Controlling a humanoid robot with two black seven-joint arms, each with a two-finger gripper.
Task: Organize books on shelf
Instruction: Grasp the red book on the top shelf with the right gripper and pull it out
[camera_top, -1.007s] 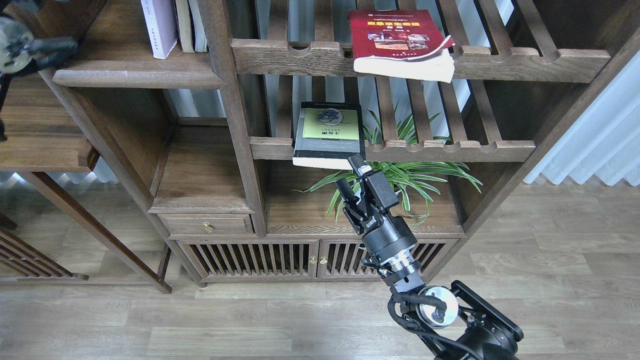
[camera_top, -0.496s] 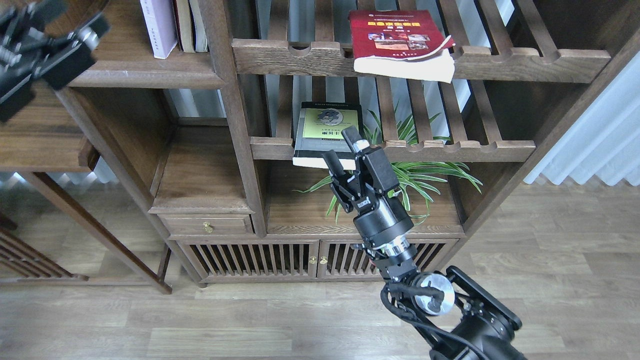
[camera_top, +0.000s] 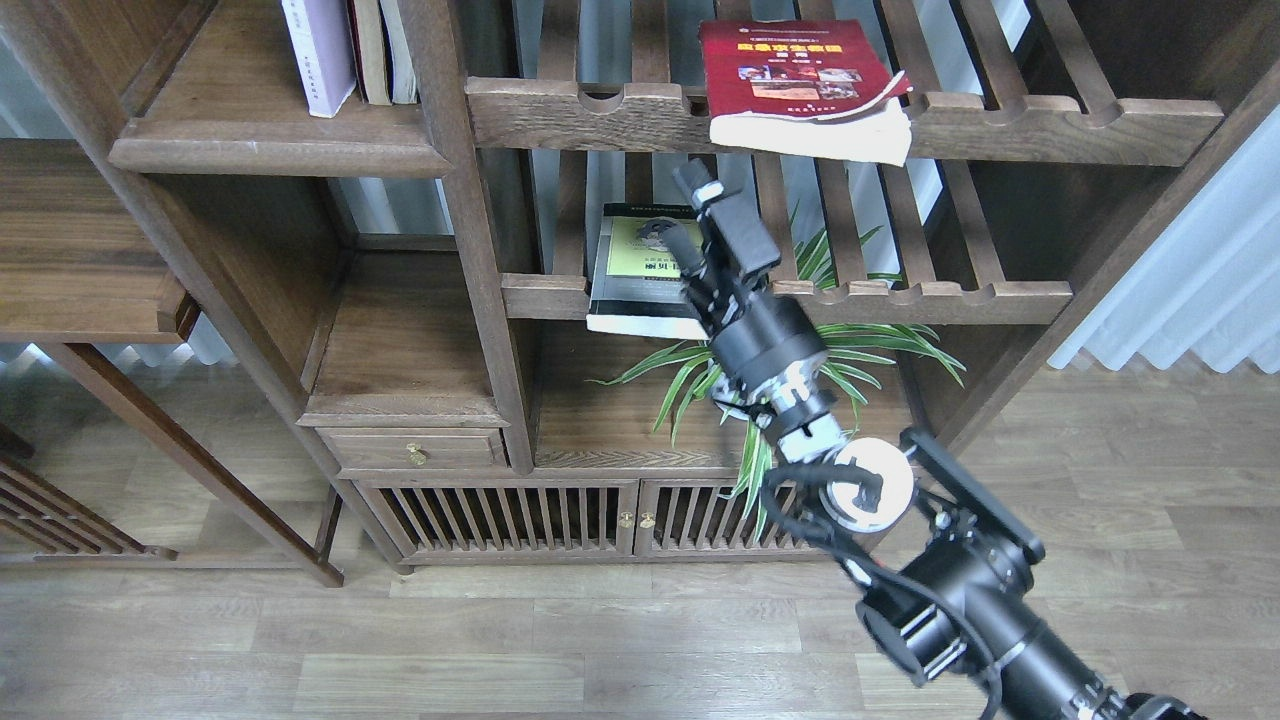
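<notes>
The black book (camera_top: 635, 285) with a yellow-green panel lies flat on the lower slatted rack, its near end overhanging the front rail. My right gripper (camera_top: 684, 214) is open and sits over the book's right part; I cannot tell whether it touches. The red book (camera_top: 795, 75) lies flat on the upper slatted rack, overhanging its rail. The white book with a lavender edge (camera_top: 318, 55) stands upright on the solid dark-brown shelf (camera_top: 270, 148) at the upper left. My left gripper is out of view.
Two thin cream-spined books (camera_top: 382, 50) stand right of the white book. A green potted plant (camera_top: 800, 350) spreads under the lower rack, right beside my arm. A thick upright post (camera_top: 470, 230) separates the shelf from the racks. A drawer (camera_top: 415, 450) sits below.
My right gripper has risen and reached forward from below the black book's near edge to over its cover. My left gripper has left the view at the upper left.
</notes>
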